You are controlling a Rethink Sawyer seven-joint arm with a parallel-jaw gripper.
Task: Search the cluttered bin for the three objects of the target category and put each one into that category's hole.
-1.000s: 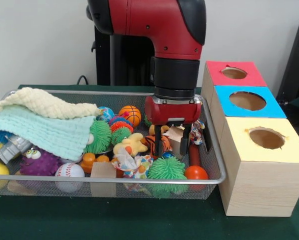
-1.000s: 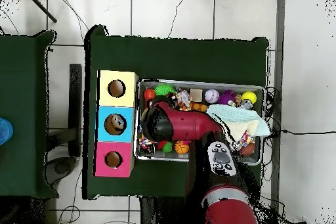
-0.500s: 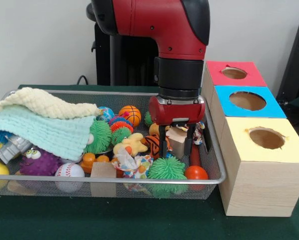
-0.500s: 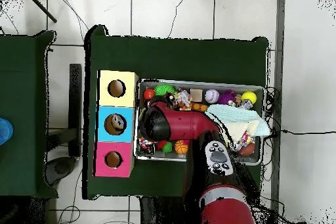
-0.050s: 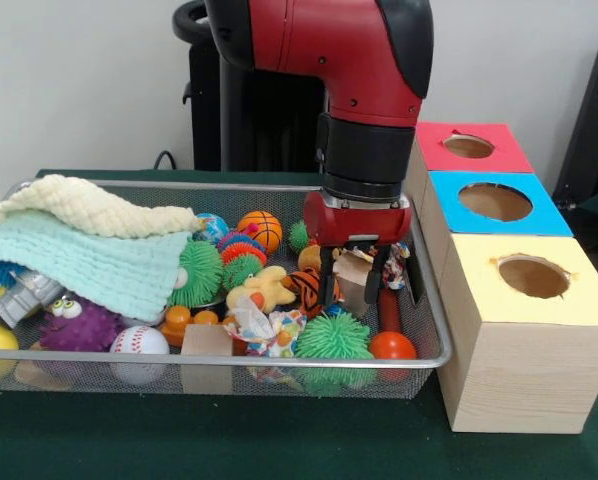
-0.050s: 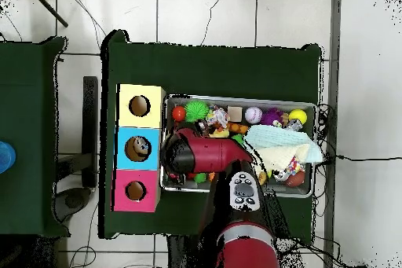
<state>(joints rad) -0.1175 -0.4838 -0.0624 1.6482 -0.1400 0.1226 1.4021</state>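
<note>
The red and black arm (image 5: 364, 90) drops straight down into the right end of the wire bin (image 5: 229, 360), wrist vertical. Its end effector (image 5: 354, 283) has its two dark fingers (image 5: 326, 280) open either side of a small tan wooden block (image 5: 353, 277). A tiger toy (image 5: 307, 285) lies just beside it. To the right, on the green counter (image 5: 279, 440), stand the red box (image 5: 466, 147), blue box (image 5: 494, 203) and yellow box (image 5: 530, 277), each with a hole. From overhead, the arm (image 6: 206, 152) covers the bin's end nearest the boxes.
</note>
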